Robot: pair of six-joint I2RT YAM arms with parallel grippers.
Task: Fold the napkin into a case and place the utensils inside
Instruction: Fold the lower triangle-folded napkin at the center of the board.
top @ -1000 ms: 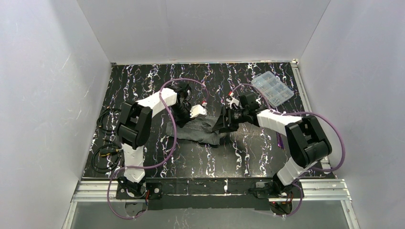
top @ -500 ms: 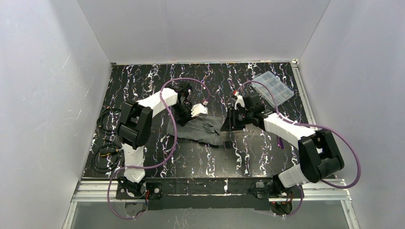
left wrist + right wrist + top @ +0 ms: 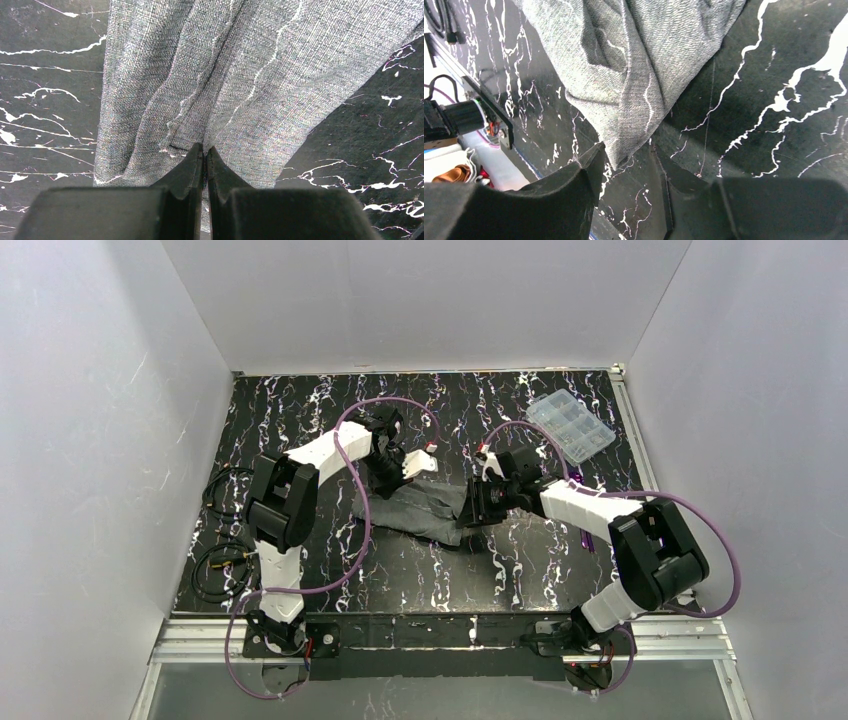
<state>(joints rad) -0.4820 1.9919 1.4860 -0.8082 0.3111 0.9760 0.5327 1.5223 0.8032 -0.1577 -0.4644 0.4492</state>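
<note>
napkin corner, between right pincer tips

The napkin lies on the table's middle, the box behind it rightward.

Pair of units, left arm and right arm: white link shells, black joint housings, black bases, one looping purple cable each. Ends, left hand and right hand: matte black wedge-shaped fingers.
</note>
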